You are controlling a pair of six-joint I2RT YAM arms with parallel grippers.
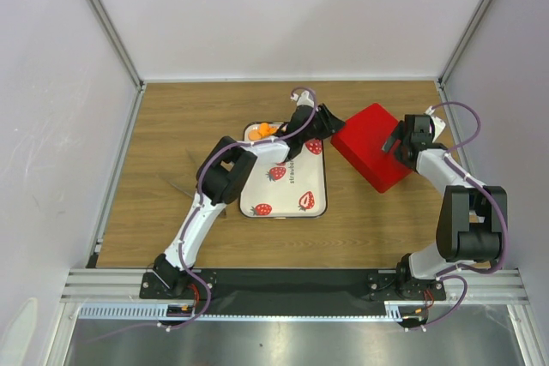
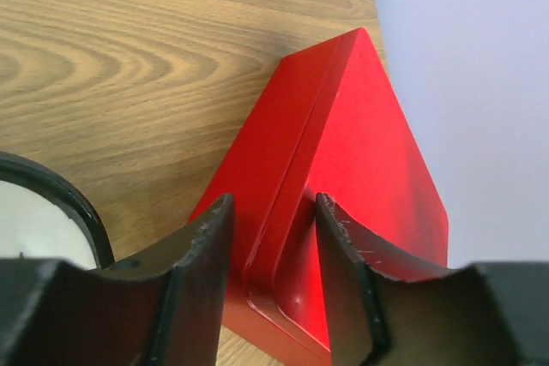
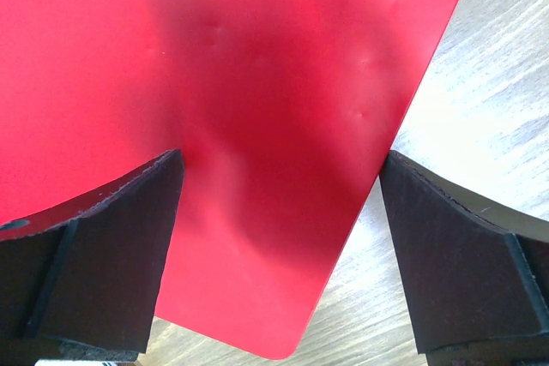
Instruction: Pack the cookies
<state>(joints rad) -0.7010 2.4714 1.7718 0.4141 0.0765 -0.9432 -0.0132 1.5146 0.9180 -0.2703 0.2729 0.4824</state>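
Note:
A red box (image 1: 371,147) with its lid on lies on the wooden table, right of a white strawberry-print tray (image 1: 287,199). A few orange cookies (image 1: 266,130) lie at the tray's far left corner; other colours are not visible. My left gripper (image 1: 330,120) is at the box's left corner, and in the left wrist view the gripper (image 2: 274,207) is narrowly open over the corner of the red box (image 2: 369,126). My right gripper (image 1: 396,145) is over the box's right end, and in the right wrist view the gripper (image 3: 281,160) is wide open above the red lid (image 3: 257,57).
The left arm reaches across the tray's far edge. The tray's dark rim (image 2: 77,203) shows at the lower left of the left wrist view. White walls enclose the table on three sides, and a wall stands close behind the box.

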